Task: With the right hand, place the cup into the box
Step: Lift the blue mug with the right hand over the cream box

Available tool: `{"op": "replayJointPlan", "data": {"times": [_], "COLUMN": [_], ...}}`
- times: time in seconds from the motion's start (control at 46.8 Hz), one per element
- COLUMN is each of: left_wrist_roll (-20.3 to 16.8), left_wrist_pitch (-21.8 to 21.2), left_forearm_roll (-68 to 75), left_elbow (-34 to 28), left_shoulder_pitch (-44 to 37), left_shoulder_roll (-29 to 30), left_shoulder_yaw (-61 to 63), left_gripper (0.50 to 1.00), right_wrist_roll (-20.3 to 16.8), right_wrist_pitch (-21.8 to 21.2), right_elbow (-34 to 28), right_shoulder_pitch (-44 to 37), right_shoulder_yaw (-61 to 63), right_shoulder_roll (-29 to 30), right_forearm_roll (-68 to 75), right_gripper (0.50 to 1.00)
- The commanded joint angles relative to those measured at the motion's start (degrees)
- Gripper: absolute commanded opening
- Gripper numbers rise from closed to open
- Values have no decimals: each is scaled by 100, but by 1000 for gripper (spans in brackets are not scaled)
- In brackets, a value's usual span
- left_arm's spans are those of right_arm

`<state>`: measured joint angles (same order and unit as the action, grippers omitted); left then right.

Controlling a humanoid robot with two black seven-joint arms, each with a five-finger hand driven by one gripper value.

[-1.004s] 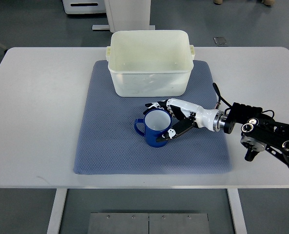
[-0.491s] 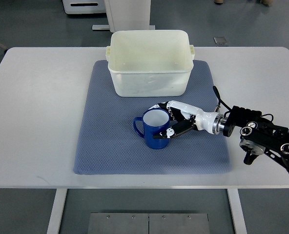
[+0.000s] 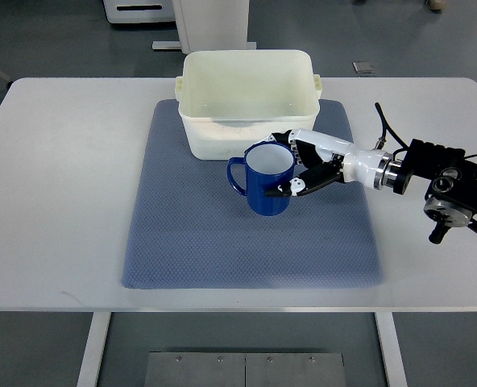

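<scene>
A blue cup with a white inside and its handle pointing left is held upright above the grey-blue mat, just in front of the box. My right hand is shut on the cup's right side, fingers around the back and thumb at the front. Its arm comes in from the right edge. The cream plastic box stands open at the back of the mat, and its near wall is partly hidden by the cup. The left arm does not show.
The mat lies on a white table. A black cable loops above my right wrist. Floor and furniture bases show beyond the table's far edge.
My right hand has lifted the cup off the mat and carried it back and slightly right toward the box. The arm has risen and drawn toward the table's back right.
</scene>
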<state>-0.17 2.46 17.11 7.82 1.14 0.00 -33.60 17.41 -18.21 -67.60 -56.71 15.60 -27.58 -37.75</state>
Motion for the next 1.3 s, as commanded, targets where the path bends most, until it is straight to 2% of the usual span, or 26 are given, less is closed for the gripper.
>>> {"op": "replayJointPlan", "data": {"times": [0.0, 0.235, 0.342, 0.47, 0.919, 1.09, 1.282], "left_wrist_roll": [0, 0, 0, 0, 0, 0, 0], "left_wrist_pitch": [0, 0, 0, 0, 0, 0, 0], "left_forearm_roll": [2, -6, -6, 2, 2, 2, 2], "left_elbow": [0, 0, 0, 0, 0, 0, 0], "left_shoulder_pitch": [0, 0, 0, 0, 0, 0, 0], "left_shoulder_roll": [0, 0, 0, 0, 0, 0, 0], "left_shoulder_yaw": [-6, -6, -6, 3, 3, 3, -6], "left_gripper": [1000, 1000, 1000, 1000, 1000, 1000, 1000], "right_wrist_roll": [-36, -396, -484, -695, -1275, -1328, -1372], "right_wrist_pitch": [-7, 19, 90, 239, 1197, 1505, 1566], "right_elbow": [-17, 141, 448, 949, 2400, 2655, 2805], "right_shoulder_pitch": [-226, -1017, -1255, -1483, -1589, -1572, -1527], "right_shoulder_yaw": [-4, -13, -22, -5, 180, 180, 180], "right_shoulder_roll": [-81, -134, -72, 331, 1457, 1650, 1808], "right_forearm_roll": [154, 865, 1120, 1331, 1516, 1516, 1516], "right_gripper": [500, 500, 500, 500, 500, 500, 500]}}
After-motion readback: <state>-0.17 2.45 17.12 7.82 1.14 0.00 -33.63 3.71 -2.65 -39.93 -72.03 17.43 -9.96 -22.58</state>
